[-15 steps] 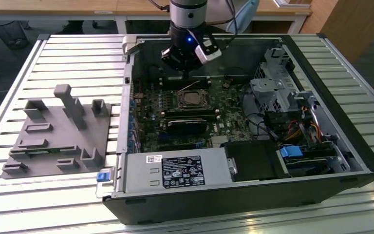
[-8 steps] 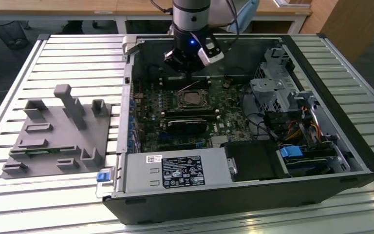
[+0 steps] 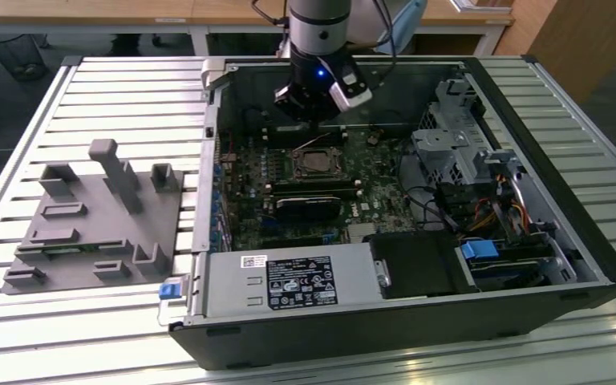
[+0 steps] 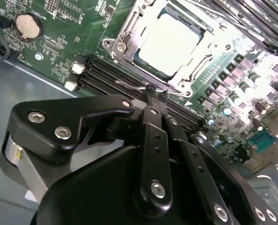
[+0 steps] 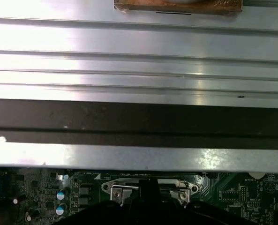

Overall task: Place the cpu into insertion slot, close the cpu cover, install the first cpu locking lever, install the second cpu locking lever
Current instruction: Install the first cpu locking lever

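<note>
The jaws are pressed together on a thin wire lever at the edge of the cover, beside the black memory slots. The cover lies closed over the cpu, which sits in the slot on the green board. In the exterior view the arm reaches into the open case, jaws just beyond the socket, with a grey fixture on the slatted table at that view's left.

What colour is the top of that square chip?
Pale silvery, the cpu, best in the second wrist view.
</note>
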Available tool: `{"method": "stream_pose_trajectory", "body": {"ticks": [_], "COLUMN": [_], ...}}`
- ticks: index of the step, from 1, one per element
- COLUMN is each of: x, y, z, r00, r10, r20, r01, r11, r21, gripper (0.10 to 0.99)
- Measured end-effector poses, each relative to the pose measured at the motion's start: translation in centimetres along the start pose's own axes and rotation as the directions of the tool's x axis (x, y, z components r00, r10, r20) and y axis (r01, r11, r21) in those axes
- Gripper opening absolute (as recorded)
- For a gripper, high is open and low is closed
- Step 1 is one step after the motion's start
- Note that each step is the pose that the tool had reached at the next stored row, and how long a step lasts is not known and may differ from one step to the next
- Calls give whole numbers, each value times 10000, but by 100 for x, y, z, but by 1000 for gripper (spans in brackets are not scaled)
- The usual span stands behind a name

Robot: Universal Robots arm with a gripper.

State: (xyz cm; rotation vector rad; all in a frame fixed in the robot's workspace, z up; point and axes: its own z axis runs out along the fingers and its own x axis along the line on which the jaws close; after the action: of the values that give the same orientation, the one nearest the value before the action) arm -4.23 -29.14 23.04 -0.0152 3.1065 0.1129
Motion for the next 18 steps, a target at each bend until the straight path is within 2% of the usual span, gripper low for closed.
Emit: {"method": "stream_pose_trajectory", "body": {"ticks": [18], "x": [-107], "y": [61], "z": [98], "r00": [10000], "r10": [0], "r20": [0], "r01": [0], "r11": [10000], "r21": [0], "gripper": [106]}}
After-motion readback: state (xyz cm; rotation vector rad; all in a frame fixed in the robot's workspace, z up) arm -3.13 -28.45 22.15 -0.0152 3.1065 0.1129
